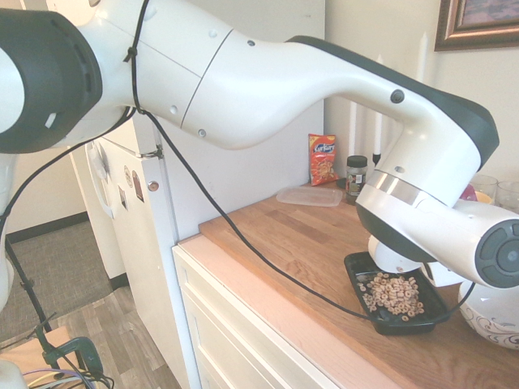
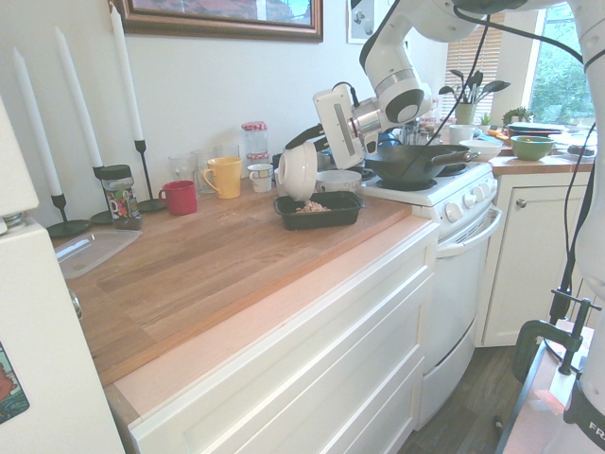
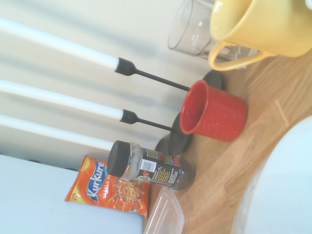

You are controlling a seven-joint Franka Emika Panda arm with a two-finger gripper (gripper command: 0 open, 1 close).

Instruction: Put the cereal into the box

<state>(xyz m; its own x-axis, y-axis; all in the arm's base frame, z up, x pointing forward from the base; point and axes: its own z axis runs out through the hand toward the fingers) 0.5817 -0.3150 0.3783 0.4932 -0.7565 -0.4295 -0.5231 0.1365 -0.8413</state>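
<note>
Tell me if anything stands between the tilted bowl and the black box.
Nothing visible stands in the way: the white bowl is tipped over one end of the black box, and cereal lies inside the box.

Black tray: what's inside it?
A loose pile of cereal rings lies in the black tray; the tray floor beneath the pile is covered and can't be seen.
</note>
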